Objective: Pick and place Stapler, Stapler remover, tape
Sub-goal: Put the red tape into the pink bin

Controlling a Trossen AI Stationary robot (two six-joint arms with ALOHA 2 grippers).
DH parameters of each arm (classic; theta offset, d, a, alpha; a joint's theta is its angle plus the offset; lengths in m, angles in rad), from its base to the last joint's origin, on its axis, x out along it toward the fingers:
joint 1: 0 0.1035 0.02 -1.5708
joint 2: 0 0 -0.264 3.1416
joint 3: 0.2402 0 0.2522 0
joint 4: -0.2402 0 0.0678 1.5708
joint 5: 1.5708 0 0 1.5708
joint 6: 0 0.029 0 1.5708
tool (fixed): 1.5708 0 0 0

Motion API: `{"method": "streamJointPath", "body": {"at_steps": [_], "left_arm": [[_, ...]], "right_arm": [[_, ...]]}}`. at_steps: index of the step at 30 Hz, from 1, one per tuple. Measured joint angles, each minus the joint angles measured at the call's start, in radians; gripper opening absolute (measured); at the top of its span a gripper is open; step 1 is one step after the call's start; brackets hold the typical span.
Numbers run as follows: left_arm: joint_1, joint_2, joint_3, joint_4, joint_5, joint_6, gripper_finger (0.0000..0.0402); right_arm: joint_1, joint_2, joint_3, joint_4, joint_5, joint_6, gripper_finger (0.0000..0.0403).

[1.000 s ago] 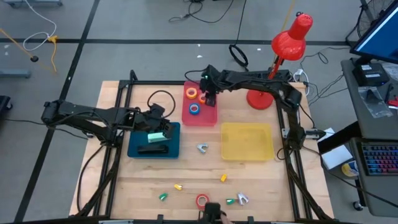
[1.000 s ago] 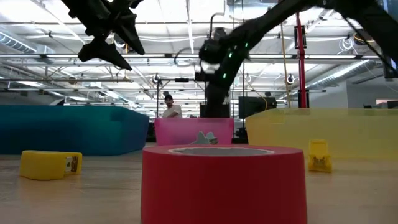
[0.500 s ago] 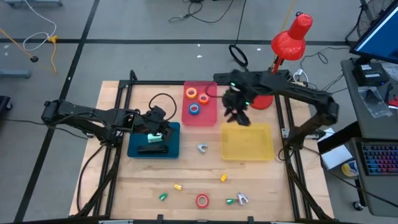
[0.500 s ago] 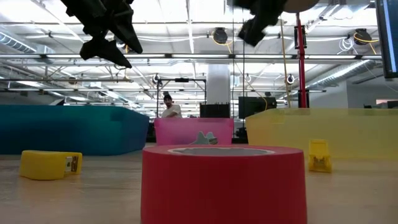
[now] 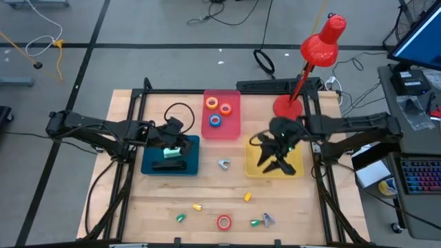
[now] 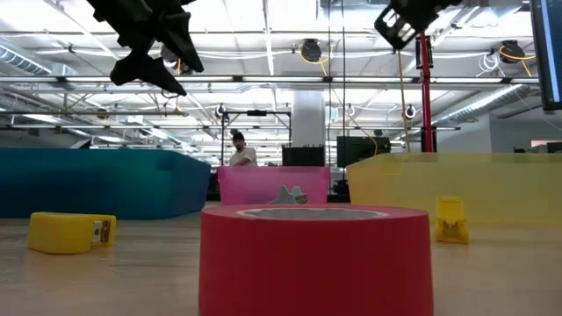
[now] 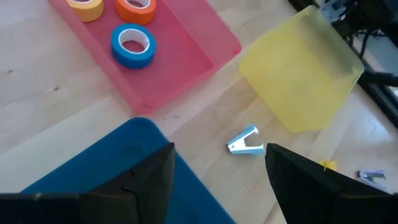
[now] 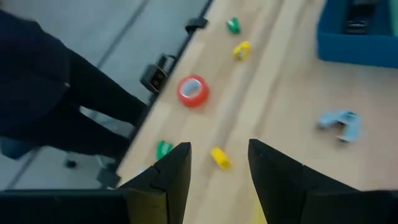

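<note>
Table (image 5: pixel 158 207) of pale wood carries three trays: a blue tray (image 5: pixel 189 165) at the left, a pink tray (image 5: pixel 231 127) at the far middle, a yellow tray (image 5: pixel 255 155) at the right. A red desk lamp (image 5: pixel 313 55) stands at the far right corner.

The left gripper (image 5: pixel 180 146) hangs over the blue tray with its fingers (image 7: pixel 146 180) spread wide and nothing between them; a black stapler (image 5: pixel 167 165) lies in the tray just under it. The right gripper (image 5: pixel 275 162) hovers over the yellow tray, its fingers (image 8: pixel 168 177) apart and empty.

The high view shows the blue tray's contents. The left wrist view shows the pink tray's three tape rolls closest: blue tape (image 7: pixel 133 45), orange tape (image 7: pixel 134 7) and yellow tape (image 7: pixel 86 6). A pale blue staple remover (image 5: pixel 224 164) lies on bare wood between the blue and yellow trays, apart from both grippers.

At the table's near edge sit the red tape (image 5: pixel 224 222), well apart from either gripper, and small staplers: a yellow stapler (image 5: pixel 197 206), a green stapler (image 5: pixel 180 218), a second yellow stapler (image 5: pixel 247 197), a second green stapler (image 5: pixel 255 223), and a grey staple remover (image 5: pixel 268 220). The low view shows a person (image 6: pixel 239 151) in the room behind. A pale label on the yellow stapler's end is too small to read.
</note>
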Motion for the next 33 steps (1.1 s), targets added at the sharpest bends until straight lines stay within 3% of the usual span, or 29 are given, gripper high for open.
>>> {"method": "streamJointPath", "body": {"at_steps": [6,11,15,23,27,33], "left_arm": [[0.0,0.0,0.0,0.105,0.007,-0.018,0.0248],[-0.021,0.0,0.0,0.227,0.112,0.065,0.0248],[-0.09,0.025,0.001,0.334,0.115,0.125,0.0248],[-0.298,0.145,0.009,0.474,0.053,0.096,0.0248],[-0.379,0.254,0.113,0.376,0.045,0.078,0.0248],[-0.452,0.487,0.444,-0.048,0.054,0.093,0.0248]], "right_arm": [[0.106,-0.064,-0.186,0.299,0.001,0.219,0.015],[0.149,-0.089,-0.294,0.557,0.031,0.365,0.015],[0.163,-0.095,-0.338,0.7,0.109,0.439,0.015],[0.162,-0.096,-0.359,0.83,0.127,0.515,0.015],[0.161,-0.095,-0.359,0.832,0.168,0.526,0.015],[0.161,-0.095,-0.359,0.836,0.216,0.527,0.015]]}}
